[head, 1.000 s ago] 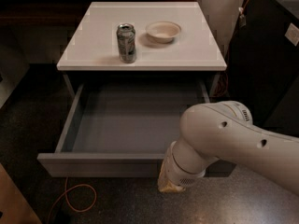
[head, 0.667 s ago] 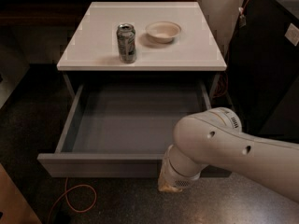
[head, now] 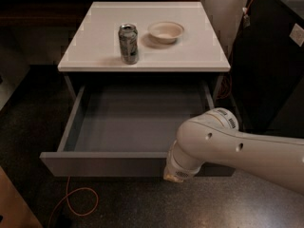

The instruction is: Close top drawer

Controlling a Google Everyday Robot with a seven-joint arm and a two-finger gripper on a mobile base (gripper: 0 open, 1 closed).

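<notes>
I see smooth, matt grey on the top drawer (head: 104,164), and smooth white with a faint sheen on the cabinet top (head: 199,46). The can (head: 128,43) is shiny metal. The bowl (head: 166,31) is matt cream; paper or plastic, can't tell. The gripper (head: 176,174), low at the drawer front's right part, and the arm (head: 237,146) look like smooth off-white plastic. The floor (head: 142,203) is speckled and slightly glossy.

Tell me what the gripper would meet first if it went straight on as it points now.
Probably the front of the top drawer: the gripper hangs low by it, right of middle. Depth is unclear, so it might reach the floor instead.
</notes>
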